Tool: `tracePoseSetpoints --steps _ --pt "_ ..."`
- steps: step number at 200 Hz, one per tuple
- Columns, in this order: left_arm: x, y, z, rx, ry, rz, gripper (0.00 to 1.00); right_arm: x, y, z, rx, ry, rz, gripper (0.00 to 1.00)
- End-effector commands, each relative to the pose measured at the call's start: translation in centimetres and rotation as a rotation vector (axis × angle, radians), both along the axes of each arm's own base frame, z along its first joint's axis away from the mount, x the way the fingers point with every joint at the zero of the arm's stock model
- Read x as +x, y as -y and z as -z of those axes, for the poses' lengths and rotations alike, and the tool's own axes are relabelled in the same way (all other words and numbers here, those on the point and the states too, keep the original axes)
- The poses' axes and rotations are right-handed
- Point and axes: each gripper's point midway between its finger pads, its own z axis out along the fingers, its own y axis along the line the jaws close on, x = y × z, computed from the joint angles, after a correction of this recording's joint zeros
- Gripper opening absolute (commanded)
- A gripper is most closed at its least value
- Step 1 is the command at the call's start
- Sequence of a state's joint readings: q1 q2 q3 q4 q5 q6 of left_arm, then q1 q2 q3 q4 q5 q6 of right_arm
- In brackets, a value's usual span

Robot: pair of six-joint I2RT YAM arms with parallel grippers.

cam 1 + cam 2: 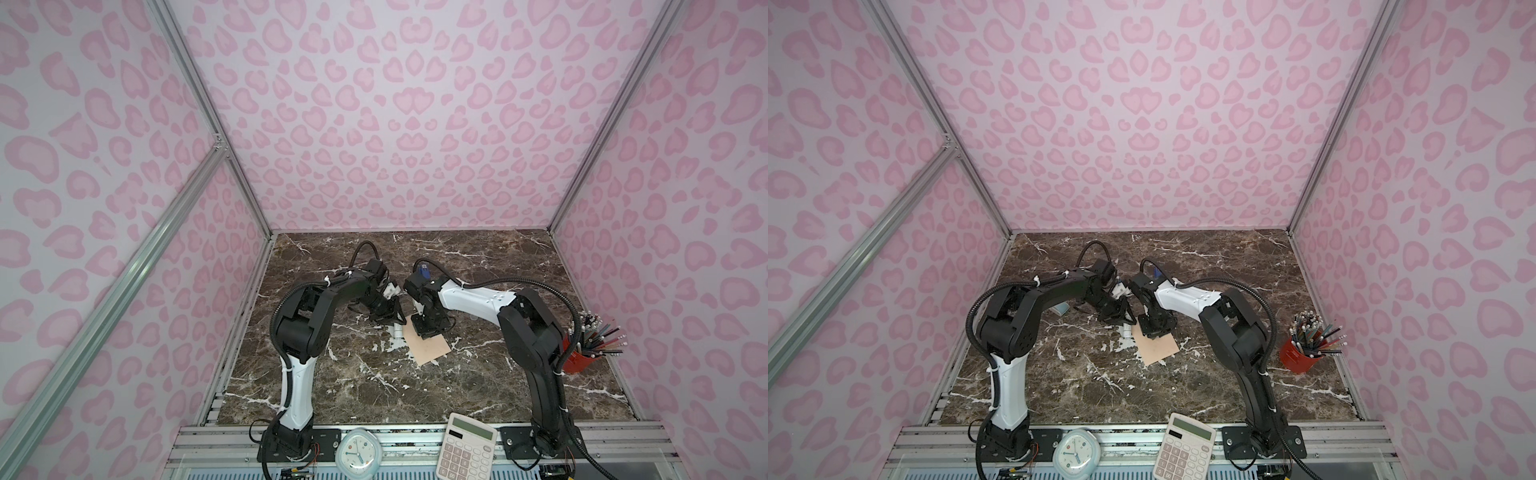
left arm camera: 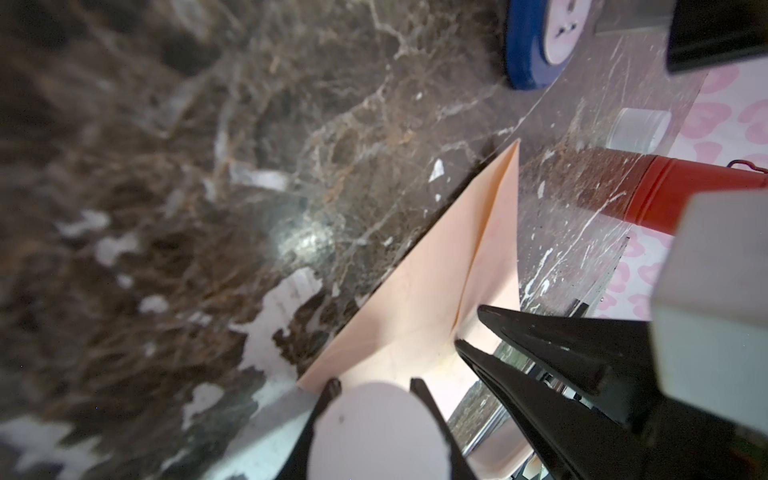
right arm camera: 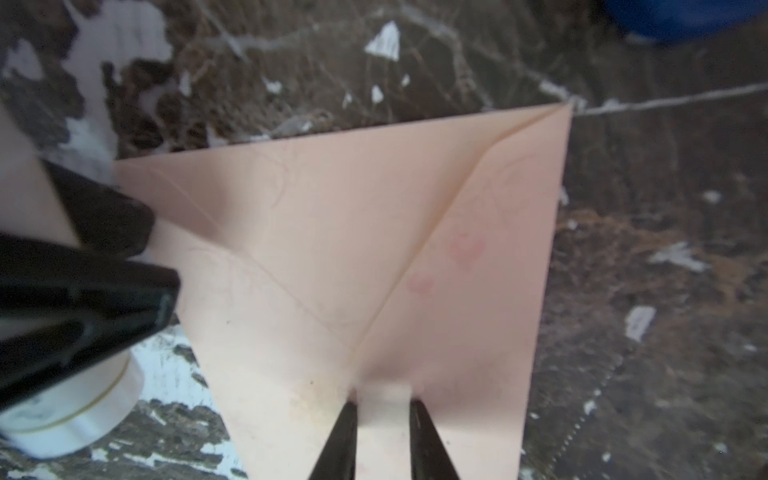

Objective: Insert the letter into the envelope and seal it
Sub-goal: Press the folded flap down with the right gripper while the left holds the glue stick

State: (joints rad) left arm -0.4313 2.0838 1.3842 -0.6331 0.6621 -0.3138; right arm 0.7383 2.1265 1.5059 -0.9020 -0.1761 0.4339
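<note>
Envelope (image 1: 432,349) flat on marble table (image 1: 498,395), near centre in both top views. Long axis runs roughly 11 to 5 o'clock. Flap folded down over the back, its point toward the 5 o'clock end.

Letter not seen on its own. Faint pink blotches show through the paper in the right wrist view, so judged already inside.

Right gripper (image 3: 384,409): tips planted on the envelope right at the flap's point. Jaws a narrow gap apart, with a pale strip of paper between. Cannot tell whether they pinch it or only press down.

Left gripper (image 3: 160,257): clamped on white tube (image 3: 70,415), capped, probably a glue stick. It sits just beside the envelope's long edge, at about 9 o'clock from the right gripper, tube end down near the table.

Step judged: sealing. The key relation is that the flap point lies directly under the right jaws, with the tube just off the edge at 9 o'clock. Left arm is nearer for gluing; right arm is placed to lift or hold the flap.

Risk: thin paper may skid on polished marble under a sideways push.
</note>
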Motion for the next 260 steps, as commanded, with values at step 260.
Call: tracePoseSetpoints --steps 260 --pt "-0.2 -0.5 0.3 0.023 -0.016 0.01 0.07 -3.5 0.0 4.0 -0.009 -0.168 -0.042 0.29"
